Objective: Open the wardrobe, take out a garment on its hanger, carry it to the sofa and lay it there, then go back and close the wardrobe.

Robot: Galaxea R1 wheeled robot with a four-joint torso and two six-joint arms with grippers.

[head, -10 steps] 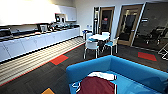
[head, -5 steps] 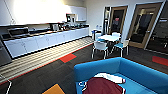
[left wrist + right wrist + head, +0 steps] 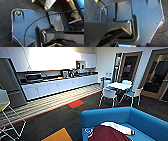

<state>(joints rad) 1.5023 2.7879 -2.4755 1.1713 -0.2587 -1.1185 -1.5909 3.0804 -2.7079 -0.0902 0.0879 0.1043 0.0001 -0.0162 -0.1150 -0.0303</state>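
The bright blue sofa (image 3: 117, 115) sits at the lower right of the head view. The maroon garment (image 3: 107, 134) lies spread on its seat, with one white sleeve (image 3: 118, 127) stretched across it. In the left wrist view a white sleeve end (image 3: 50, 4) hangs over dark carpet, with a strip of the blue sofa (image 3: 80, 8) beside it. Both wrist views look down on my own dark base plate and arm links.
A long white kitchen counter (image 3: 62, 84) runs along the far wall beside a grey fridge (image 3: 10, 84). A white table (image 3: 120, 85) with white chairs (image 3: 109, 94) stands in front of wooden doors (image 3: 130, 69). A wire stool (image 3: 7, 114) is at the left.
The whole head picture has shifted to the right, so the camera has turned left. The garment stays on the sofa.
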